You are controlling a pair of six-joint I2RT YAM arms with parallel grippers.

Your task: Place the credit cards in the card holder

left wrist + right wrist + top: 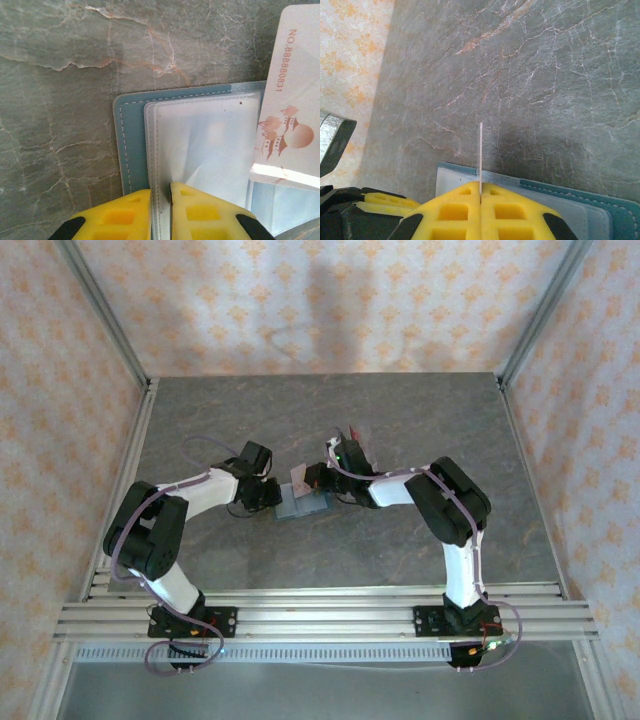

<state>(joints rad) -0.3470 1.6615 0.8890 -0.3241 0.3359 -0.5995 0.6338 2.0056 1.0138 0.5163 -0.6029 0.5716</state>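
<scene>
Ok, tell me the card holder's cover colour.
Card holder: teal, best in left wrist view.

Overhead rear view; wrist close-ups of card holder (pixel 132 150)

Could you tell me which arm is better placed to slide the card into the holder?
Right: the right gripper pinches the card on edge over the open holder; the left gripper pinches a clear sleeve.

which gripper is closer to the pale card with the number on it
Right. The right gripper is shut on the pale card, holding it over the card holder; the left gripper sits beside it, pinching the holder's clear sleeve.
</scene>
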